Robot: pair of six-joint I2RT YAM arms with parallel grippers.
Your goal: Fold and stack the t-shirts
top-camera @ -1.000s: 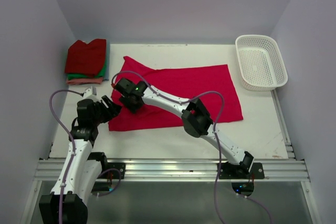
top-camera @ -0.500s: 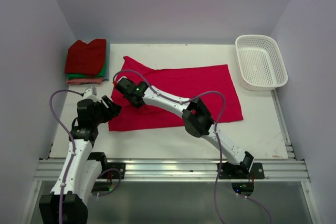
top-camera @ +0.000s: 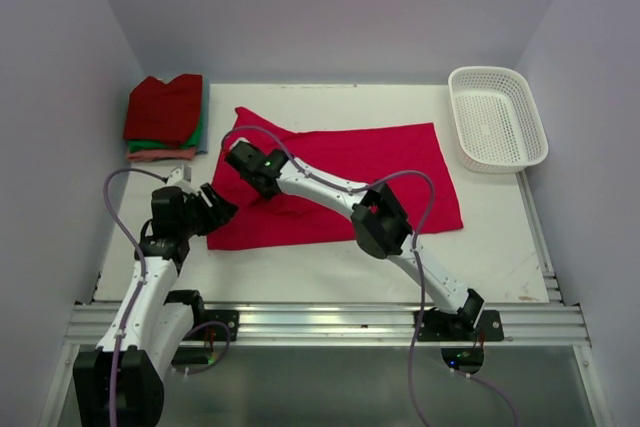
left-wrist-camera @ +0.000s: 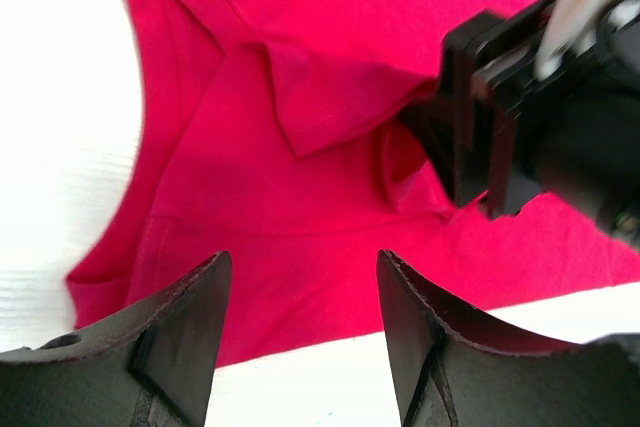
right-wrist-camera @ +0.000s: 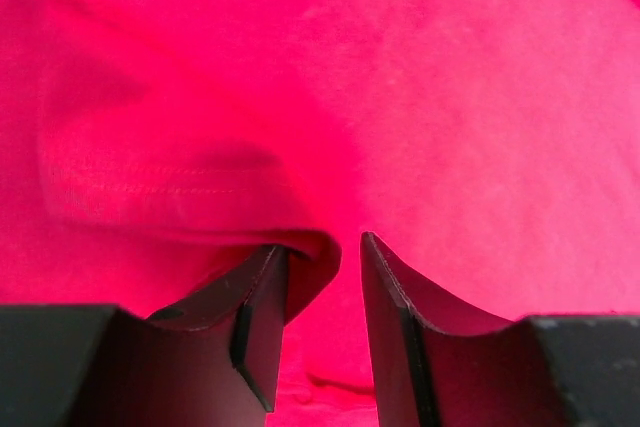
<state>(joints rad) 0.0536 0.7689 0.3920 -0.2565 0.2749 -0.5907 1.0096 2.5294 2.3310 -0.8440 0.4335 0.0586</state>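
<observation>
My left gripper (top-camera: 215, 209), wide open and empty, has edged to the near-left hem of the crimson t-shirt (top-camera: 400, 162) spread mid-table, while my right gripper (right-wrist-camera: 322, 257), narrowly parted over a cloth pucker, has slid slightly right, so I judge the sleeve fold imminent.

The left pincer (left-wrist-camera: 300, 272) hangs with its dark fingers (left-wrist-camera: 185, 332) spread wide over the crimson-pink t-shirt (left-wrist-camera: 300, 237), near the cloth's edge, where bare white table (left-wrist-camera: 55, 177) shows. Further in, the right pincer (left-wrist-camera: 440, 152) touches a bunched ridge beside the folded-over sleeve (left-wrist-camera: 330, 97)
</observation>
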